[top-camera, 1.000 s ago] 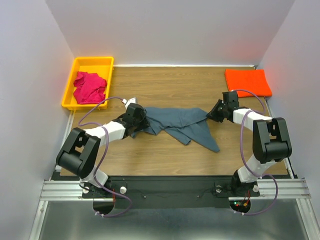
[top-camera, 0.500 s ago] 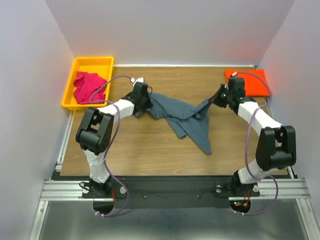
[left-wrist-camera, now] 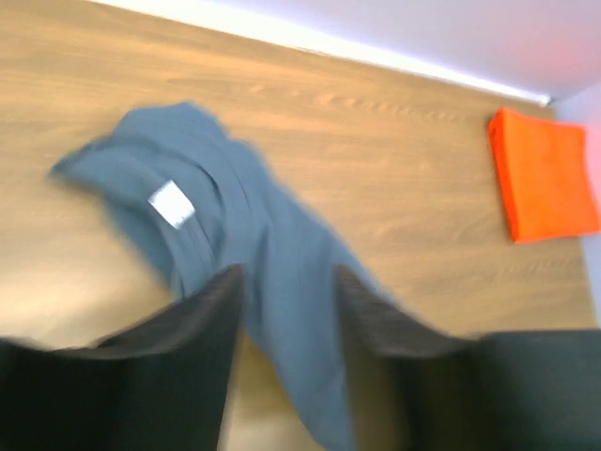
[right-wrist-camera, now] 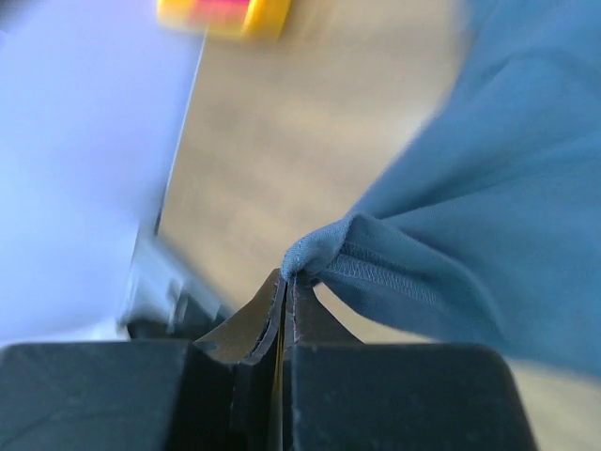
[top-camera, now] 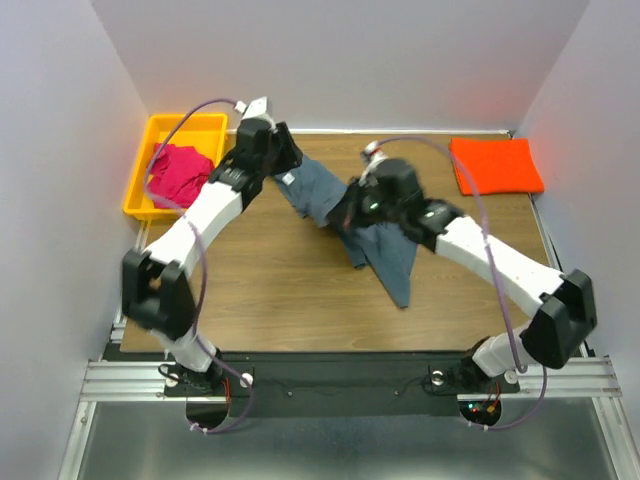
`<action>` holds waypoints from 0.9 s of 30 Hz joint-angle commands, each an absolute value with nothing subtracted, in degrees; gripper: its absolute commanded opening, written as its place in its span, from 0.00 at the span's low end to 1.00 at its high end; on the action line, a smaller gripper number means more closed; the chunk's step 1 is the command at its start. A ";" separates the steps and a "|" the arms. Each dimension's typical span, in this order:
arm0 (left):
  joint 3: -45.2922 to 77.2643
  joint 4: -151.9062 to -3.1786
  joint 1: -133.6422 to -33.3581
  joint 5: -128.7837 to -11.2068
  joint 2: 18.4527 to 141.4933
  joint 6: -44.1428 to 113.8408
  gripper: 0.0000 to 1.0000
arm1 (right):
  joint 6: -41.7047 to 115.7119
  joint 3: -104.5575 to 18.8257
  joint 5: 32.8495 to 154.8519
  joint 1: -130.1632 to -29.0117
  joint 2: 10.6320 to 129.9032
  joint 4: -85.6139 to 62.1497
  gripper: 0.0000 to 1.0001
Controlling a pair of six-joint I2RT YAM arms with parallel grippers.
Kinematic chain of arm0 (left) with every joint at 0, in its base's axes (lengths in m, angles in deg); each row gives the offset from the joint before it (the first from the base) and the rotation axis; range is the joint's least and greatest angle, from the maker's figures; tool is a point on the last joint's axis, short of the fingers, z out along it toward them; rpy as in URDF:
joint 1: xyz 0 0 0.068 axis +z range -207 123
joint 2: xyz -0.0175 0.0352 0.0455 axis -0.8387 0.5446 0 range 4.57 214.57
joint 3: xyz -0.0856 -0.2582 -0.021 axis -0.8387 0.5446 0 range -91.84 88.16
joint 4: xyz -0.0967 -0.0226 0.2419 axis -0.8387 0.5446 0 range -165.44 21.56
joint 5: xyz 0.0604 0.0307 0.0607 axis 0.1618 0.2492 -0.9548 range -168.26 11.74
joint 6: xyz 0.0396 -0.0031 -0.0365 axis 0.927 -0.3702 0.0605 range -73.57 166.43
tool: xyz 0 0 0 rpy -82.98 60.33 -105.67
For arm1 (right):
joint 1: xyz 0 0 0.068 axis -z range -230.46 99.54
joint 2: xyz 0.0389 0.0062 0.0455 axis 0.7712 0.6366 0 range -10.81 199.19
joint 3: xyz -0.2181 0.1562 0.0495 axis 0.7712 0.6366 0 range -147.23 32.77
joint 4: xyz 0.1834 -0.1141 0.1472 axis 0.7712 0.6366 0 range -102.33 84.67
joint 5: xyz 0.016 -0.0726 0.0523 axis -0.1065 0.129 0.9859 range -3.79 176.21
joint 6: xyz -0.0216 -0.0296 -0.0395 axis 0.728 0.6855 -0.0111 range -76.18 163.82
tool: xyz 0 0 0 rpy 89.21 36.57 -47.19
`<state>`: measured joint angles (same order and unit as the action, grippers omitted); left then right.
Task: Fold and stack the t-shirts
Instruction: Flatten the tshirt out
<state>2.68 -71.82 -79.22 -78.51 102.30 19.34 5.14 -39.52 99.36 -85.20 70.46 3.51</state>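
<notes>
Slippage seems likely: right tool (right-wrist-camera: 285, 282) pinches only the grey-blue t-shirt (right-wrist-camera: 470, 188) by its hem, left tool (left-wrist-camera: 286, 277) gapes wide.

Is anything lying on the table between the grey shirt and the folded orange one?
Nothing visible. Only bare table lies between the grey shirt and the orange shirt. The right gripper pinches the grey shirt's hem directly.
</notes>
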 commanded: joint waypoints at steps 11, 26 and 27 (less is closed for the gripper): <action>40.76 -58.75 -77.30 -84.86 55.92 17.61 0.81 | -3.29 -40.90 89.41 -111.28 85.00 2.79 0.44; 50.80 -52.68 -92.85 -81.50 61.07 1.26 0.73 | -1.27 -16.28 75.32 -96.08 54.85 11.84 0.68; 50.37 -51.54 -93.64 -82.47 62.39 0.99 0.72 | -1.01 -15.84 75.05 -95.38 54.06 12.19 0.68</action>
